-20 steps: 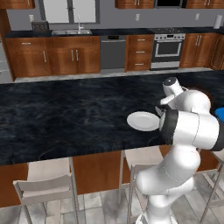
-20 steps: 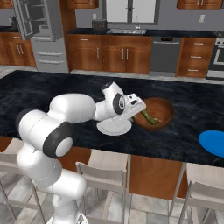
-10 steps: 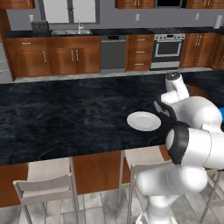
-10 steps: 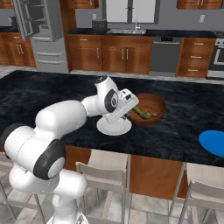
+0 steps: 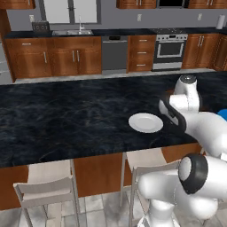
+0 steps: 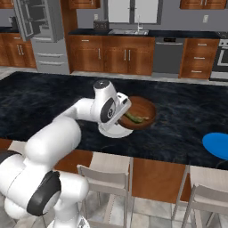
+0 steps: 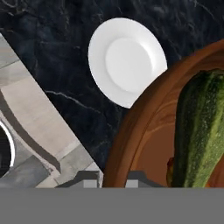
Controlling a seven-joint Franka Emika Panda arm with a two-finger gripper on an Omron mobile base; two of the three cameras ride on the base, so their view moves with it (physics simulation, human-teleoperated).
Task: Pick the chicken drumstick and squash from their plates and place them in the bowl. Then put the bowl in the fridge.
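Observation:
My gripper [image 7: 113,181] is shut on the near rim of the reddish-brown bowl [image 7: 131,131], one fingertip on each side of the rim. The dark green squash [image 7: 201,127] lies inside the bowl, with a bit of the orange-brown chicken drumstick [image 7: 216,175] beside it. In the right base view the gripper [image 6: 121,112] holds the bowl [image 6: 141,110], with the squash [image 6: 136,119] in it, just above the counter and partly over the white plate [image 6: 111,132]. The white plate [image 5: 145,122] is bare. The blue plate [image 6: 217,144] lies at the right. The fridge [image 6: 38,26] stands far left with its door open.
The dark marble island counter [image 6: 40,98] stretches wide to the left. Stools [image 6: 107,178] stand along its near edge. Wooden cabinets, a sink and a dishwasher [image 6: 169,53] line the back wall, and an oven [image 5: 170,51] stands at the right.
The arm has swung leftward with the bowl in its grip. The bowl has moved left over the edge of the white plate. The gripper has stayed shut.

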